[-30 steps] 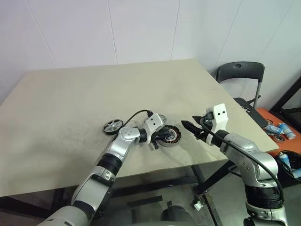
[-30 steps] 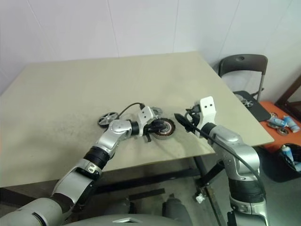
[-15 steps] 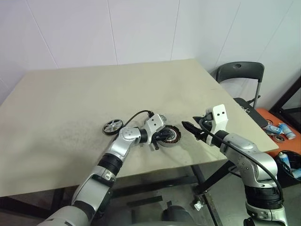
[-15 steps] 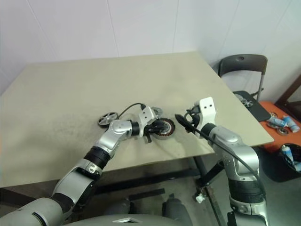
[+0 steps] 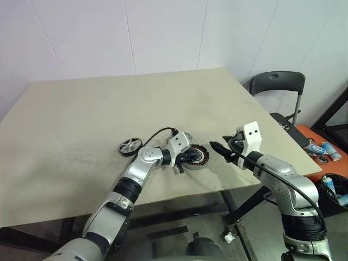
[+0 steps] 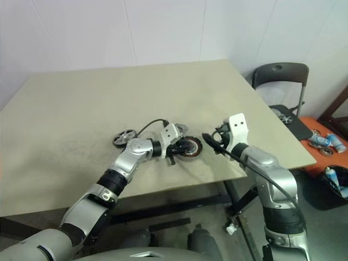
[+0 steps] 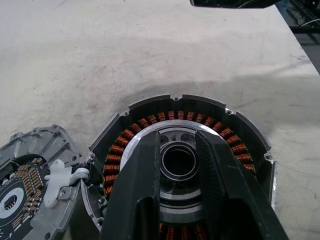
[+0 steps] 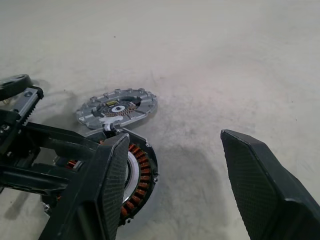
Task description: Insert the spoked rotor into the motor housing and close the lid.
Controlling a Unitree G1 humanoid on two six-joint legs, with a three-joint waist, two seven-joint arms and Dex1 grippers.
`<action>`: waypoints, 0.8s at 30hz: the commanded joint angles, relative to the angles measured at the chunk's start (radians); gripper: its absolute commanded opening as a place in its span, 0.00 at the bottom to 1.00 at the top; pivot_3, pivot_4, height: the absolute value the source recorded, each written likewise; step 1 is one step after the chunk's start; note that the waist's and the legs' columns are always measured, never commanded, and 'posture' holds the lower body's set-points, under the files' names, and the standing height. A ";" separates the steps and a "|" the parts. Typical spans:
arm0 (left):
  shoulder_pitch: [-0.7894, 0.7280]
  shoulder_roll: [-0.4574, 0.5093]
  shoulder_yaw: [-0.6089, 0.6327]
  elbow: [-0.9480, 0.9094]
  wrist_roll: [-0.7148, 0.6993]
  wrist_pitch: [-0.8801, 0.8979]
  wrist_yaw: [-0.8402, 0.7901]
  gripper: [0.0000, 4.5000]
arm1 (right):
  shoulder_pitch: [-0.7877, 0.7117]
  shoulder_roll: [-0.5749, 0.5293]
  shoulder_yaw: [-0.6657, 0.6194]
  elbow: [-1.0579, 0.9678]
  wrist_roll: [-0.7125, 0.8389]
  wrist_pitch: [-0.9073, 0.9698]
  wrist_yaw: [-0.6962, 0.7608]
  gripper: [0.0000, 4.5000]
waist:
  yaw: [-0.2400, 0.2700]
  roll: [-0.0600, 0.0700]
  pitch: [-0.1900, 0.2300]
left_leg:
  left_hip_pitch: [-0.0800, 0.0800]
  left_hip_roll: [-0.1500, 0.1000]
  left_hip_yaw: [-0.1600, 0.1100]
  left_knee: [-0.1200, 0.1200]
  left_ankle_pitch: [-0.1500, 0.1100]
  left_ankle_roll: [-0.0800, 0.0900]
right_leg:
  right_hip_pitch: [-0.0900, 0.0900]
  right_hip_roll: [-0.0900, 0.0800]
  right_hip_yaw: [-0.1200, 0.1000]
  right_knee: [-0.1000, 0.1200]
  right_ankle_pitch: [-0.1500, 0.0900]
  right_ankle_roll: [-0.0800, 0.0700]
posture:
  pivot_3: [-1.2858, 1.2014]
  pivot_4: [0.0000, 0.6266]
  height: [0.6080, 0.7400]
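Observation:
The motor housing (image 5: 199,157), a dark disc with copper windings (image 7: 175,116), lies near the table's front edge. My left gripper (image 5: 186,159) reaches over it from the left. Its fingers (image 7: 145,170) are closed on the silver centre, with the hub gripped between them. The lid (image 8: 117,107), a grey notched disc, lies flat just behind the housing, touching its rim. The spoked rotor (image 5: 130,146) rests on the table further left, beside my left forearm. My right gripper (image 5: 219,149) hovers open and empty to the right of the housing, pointing at it.
The beige table (image 5: 109,103) stretches wide behind the parts. Its front edge runs close below the housing. A dark folding chair (image 5: 277,87) and an orange bin with small items (image 5: 325,148) stand off the table's right side.

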 commanded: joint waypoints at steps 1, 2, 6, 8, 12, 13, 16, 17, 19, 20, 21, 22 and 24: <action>0.004 0.002 0.004 0.000 0.006 0.013 0.005 0.17 | -0.010 -0.002 0.002 -0.016 -0.004 -0.022 0.003 0.68 | 0.000 0.000 0.000 | 0.000 0.000 0.000 0.000 0.000 0.000 | 0.000 0.000 0.000 0.000 0.000 0.000 | 0.52 0.00 1.00; 0.006 0.002 0.006 -0.003 -0.003 0.023 -0.010 0.17 | -0.011 -0.003 0.003 -0.015 -0.005 -0.022 0.003 0.68 | 0.000 0.000 0.000 | 0.000 0.000 0.000 0.000 0.000 0.000 | 0.000 0.000 0.000 0.000 0.000 0.000 | 0.52 0.00 1.00; 0.004 -0.013 0.037 -0.012 -0.038 0.011 -0.006 0.37 | -0.013 -0.006 0.000 -0.013 -0.010 -0.021 0.003 0.68 | 0.000 0.000 0.000 | 0.000 0.000 0.000 0.000 0.000 0.000 | 0.000 0.000 0.000 0.000 0.000 0.000 | 0.52 0.00 1.00; 0.000 -0.015 0.037 -0.009 -0.021 0.009 0.027 0.51 | -0.013 -0.008 -0.003 -0.011 -0.011 -0.021 0.004 0.68 | 0.000 0.000 0.000 | 0.000 0.000 0.000 0.000 0.000 0.000 | 0.000 0.000 0.000 0.000 0.000 0.000 | 0.52 0.00 1.00; 0.007 0.002 0.035 -0.015 -0.026 0.027 0.004 0.65 | -0.013 -0.008 -0.002 -0.008 -0.013 -0.022 0.004 0.68 | 0.000 0.000 0.000 | 0.000 0.000 0.000 0.000 0.000 0.000 | 0.000 0.000 0.000 0.000 0.000 0.000 | 0.52 0.00 1.00; 0.009 0.006 0.038 -0.016 -0.027 0.027 0.003 0.65 | -0.013 -0.008 -0.002 -0.008 -0.014 -0.022 0.004 0.68 | 0.000 0.000 0.000 | 0.000 0.000 0.000 0.000 0.000 0.000 | 0.000 0.000 0.000 0.000 0.000 0.000 | 0.52 0.00 1.00; 0.006 0.025 0.075 -0.025 -0.050 0.050 0.004 0.65 | -0.014 -0.005 -0.001 -0.006 -0.016 -0.022 0.004 0.68 | -0.004 0.000 0.000 | 0.000 0.000 0.000 0.000 0.000 0.000 | 0.000 0.000 0.000 0.000 0.000 0.000 | 0.52 0.00 1.00; 0.005 0.036 0.091 -0.037 -0.061 0.062 0.000 0.65 | -0.015 -0.003 -0.001 -0.006 -0.015 -0.022 0.005 0.68 | -0.005 0.000 0.000 | 0.000 0.000 0.000 0.000 0.000 0.000 | 0.000 0.000 0.000 0.000 0.000 0.000 | 0.52 0.00 1.00; 0.004 0.054 0.122 -0.069 -0.096 0.098 -0.010 0.65 | -0.018 0.002 -0.004 -0.008 -0.007 -0.018 0.007 0.68 | -0.006 0.000 0.000 | 0.000 0.000 0.000 0.000 0.000 0.000 | 0.000 0.001 0.000 0.000 0.000 0.000 | 0.52 0.00 1.00; 0.003 0.065 0.145 -0.093 -0.124 0.130 -0.017 0.65 | -0.022 0.003 -0.004 -0.010 -0.001 -0.017 0.012 0.68 | -0.007 0.000 0.000 | 0.000 0.000 0.000 0.000 0.000 0.000 | 0.000 0.001 0.000 0.001 0.000 0.000 | 0.52 0.00 1.00; 0.003 0.071 0.159 -0.111 -0.143 0.154 -0.021 0.65 | -0.025 0.004 -0.004 -0.011 0.003 -0.015 0.015 0.68 | -0.008 0.000 0.000 | 0.000 0.001 0.000 0.000 0.000 0.000 | 0.000 0.001 0.000 0.001 0.000 0.000 | 0.52 0.00 1.00; 0.004 0.085 0.186 -0.145 -0.178 0.190 -0.034 0.65 | -0.031 0.005 -0.001 -0.020 0.013 -0.012 0.026 0.68 | -0.007 0.000 0.000 | 0.000 0.001 0.000 0.000 0.000 0.000 | -0.001 0.001 0.000 0.001 0.000 0.000 | 0.52 0.00 1.00; 0.004 0.108 0.238 -0.203 -0.248 0.266 -0.053 0.65 | -0.039 0.004 0.011 -0.032 0.024 -0.006 0.044 0.68 | -0.005 0.000 0.000 | 0.000 0.001 0.000 0.000 0.000 0.000 | -0.001 0.001 0.000 0.002 0.000 0.000 | 0.52 0.00 1.00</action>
